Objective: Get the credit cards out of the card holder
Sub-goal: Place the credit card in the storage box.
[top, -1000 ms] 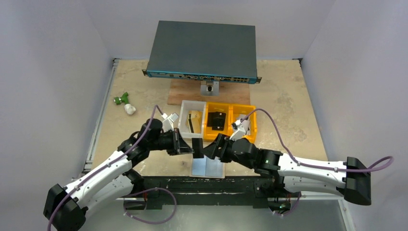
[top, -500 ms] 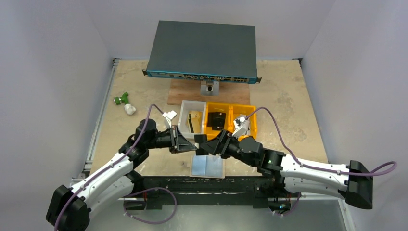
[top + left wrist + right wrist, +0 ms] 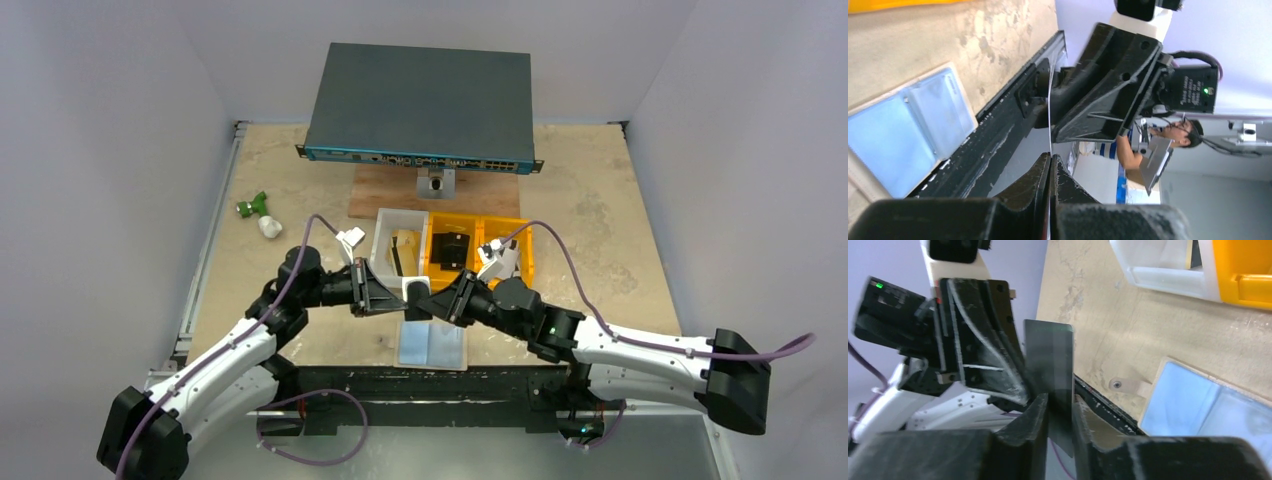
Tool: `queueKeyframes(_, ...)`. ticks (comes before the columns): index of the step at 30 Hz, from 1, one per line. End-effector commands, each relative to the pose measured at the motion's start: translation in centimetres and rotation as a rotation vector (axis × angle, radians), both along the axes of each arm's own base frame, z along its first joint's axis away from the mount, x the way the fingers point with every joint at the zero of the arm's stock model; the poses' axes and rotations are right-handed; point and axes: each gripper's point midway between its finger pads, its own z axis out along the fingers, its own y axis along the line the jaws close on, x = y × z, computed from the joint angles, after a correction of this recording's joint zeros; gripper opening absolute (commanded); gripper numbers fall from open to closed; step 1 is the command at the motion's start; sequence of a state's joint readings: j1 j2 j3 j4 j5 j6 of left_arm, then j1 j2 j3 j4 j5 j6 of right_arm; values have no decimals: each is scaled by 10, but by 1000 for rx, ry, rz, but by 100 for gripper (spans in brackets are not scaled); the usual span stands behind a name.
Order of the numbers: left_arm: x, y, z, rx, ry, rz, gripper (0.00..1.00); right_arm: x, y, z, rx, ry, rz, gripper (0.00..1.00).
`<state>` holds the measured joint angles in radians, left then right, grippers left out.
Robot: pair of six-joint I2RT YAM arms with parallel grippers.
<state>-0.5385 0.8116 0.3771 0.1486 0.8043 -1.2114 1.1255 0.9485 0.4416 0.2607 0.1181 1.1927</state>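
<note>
Pale blue two-panel plate, flat on the table; left claw (image 3: pixel 1050 162) tight on dark card (image 3: pixel 1049 355) holder, right claw (image 3: pixel 1060 401) narrow, grip unclear.

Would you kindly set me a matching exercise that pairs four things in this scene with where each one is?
Things
1. two-panel plate
2. dark card holder
3. black block
4. green-and-white object

Places
A. in the middle bin, an orange one
B. alone on the left side of the table
C. lying flat, pale blue face up, at the table's near edge
D. off the table, pinched in the left arm's jaws

Pairs: 1-C; 2-D; 3-A; 4-B
</note>
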Motion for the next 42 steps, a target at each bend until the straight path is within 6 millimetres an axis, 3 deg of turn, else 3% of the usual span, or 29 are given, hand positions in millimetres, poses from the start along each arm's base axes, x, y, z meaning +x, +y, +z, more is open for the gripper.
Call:
queueKeyframes(1,-2,-1,10,-44,-41,-30,0,-3,7,17,64,-17,42,7)
queueKeyframes(2,-3,-1,9,-39,-40,-33,0,-2,6,17,64,-15,37,0)
queueKeyframes(3,-3,-1,7,-28,-38,-32,0,-1,4,16,62,-12,34,0)
queueKeyframes(8,-2,5,-3,49,-54,-15,48,1,2,13,49,-10,23,0)
queueKeyframes(10,-3,10,-11,118,-36,4,59,6,-2,8,12,-4,-6,0)
queueKeyframes(12,-1,17,-19,194,-36,28,63,13,-9,2,-31,4,-44,0)
queueKeyframes(17,2,34,-31,346,-57,73,67,41,-30,-15,-115,25,-125,0)
queueKeyframes(25,0,40,-34,375,-67,79,68,107,-64,-29,-225,14,-276,0)
queueKeyframes(35,-4,44,-29,388,-85,76,68,171,-51,-55,-388,8,-312,0)
queueKeyframes(42,-9,47,-29,381,-87,86,68,195,-42,-88,-499,54,-322,0)
